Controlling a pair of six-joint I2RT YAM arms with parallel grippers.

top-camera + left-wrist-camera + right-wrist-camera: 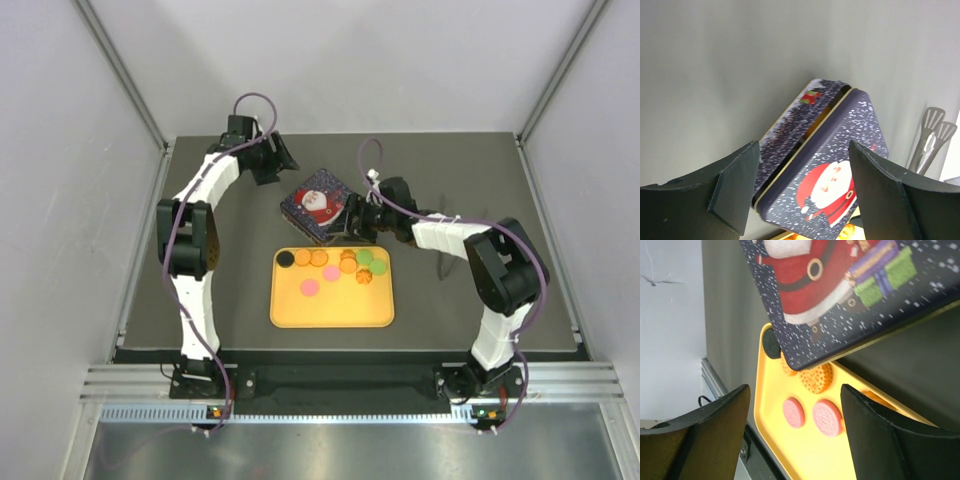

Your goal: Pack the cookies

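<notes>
two grippers: both near the santa tin (318, 205), neither holding anything.
left gripper (803, 172): fingers spread wide, nothing btwn them. in the top view it sits at 10 o'clock of the tin, apart from it.
right gripper (795, 412): fingers wide too, empty. it's just beside the tin's 4 o'clock corner; we can't tell if it touches.
cookies (348, 266): abt ten, all on the yellow tray (330, 308), bunched along its 12 o'clock edge.
colours: we count one black cookie (286, 258) at the tray's 10 o'clock corner, two pink cookies (310, 288), two green cookies (378, 267), rest orange.
tin: dark blue w/ snow dots, santa on the lid, turned corner-on. it sits at 12 o'clock of the tray on the dark table (450, 300), w/ its near corner at the tray's far edge.
lid: on the tin. a gold seam shows in the left wrist view; we can't tell if it's fully seated.
right wrist view: the tin's corner covers part of the black cookie and an orange one.
</notes>
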